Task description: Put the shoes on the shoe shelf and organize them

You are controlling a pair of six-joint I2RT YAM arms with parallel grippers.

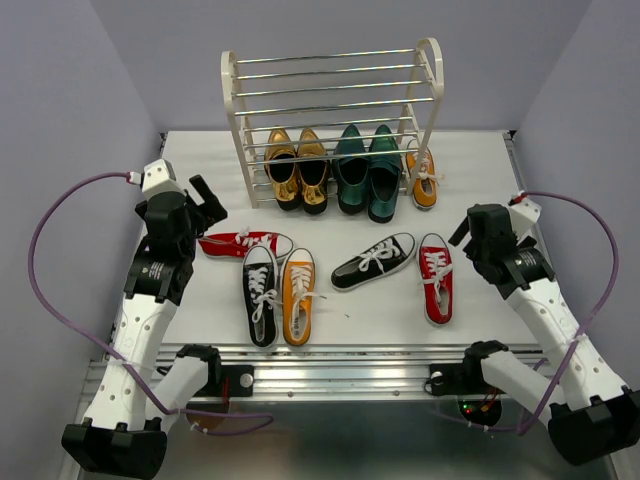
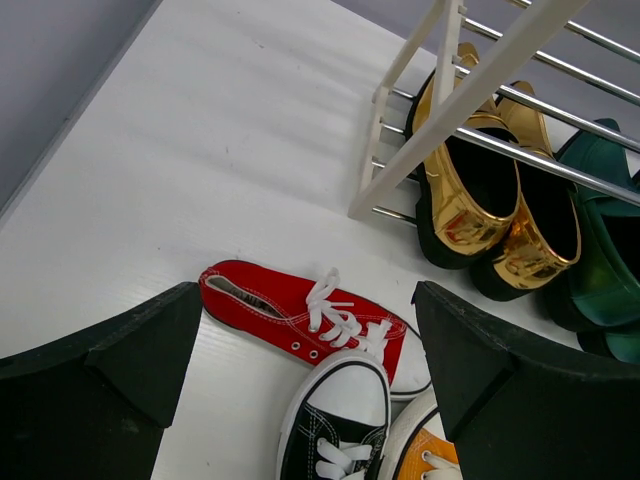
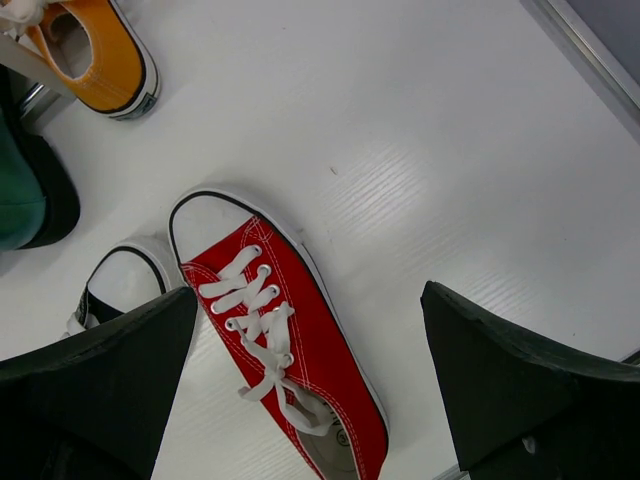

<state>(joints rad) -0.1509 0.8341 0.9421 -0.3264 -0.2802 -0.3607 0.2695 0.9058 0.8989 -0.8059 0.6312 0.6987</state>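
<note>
The white shoe shelf [image 1: 330,100] stands at the back. One orange shoe [image 1: 424,180] sits just beyond the right end of its bottom tier. On the table lie a red shoe [image 1: 243,243] on its side, a black shoe [image 1: 261,293] beside an orange shoe [image 1: 298,295], another black shoe [image 1: 374,260] and an upright red shoe [image 1: 436,277]. My left gripper [image 1: 210,205] hangs open above the tipped red shoe [image 2: 290,310], holding nothing. Also open and holding nothing, my right gripper [image 1: 465,235] hovers over the upright red shoe [image 3: 285,340].
A glossy gold pair [image 1: 298,168] and a dark green pair [image 1: 368,170] fill most of the shelf's bottom tier; the upper tiers hold nothing. Grey walls close in the table on both sides. A metal rail [image 1: 330,365] runs along the near edge.
</note>
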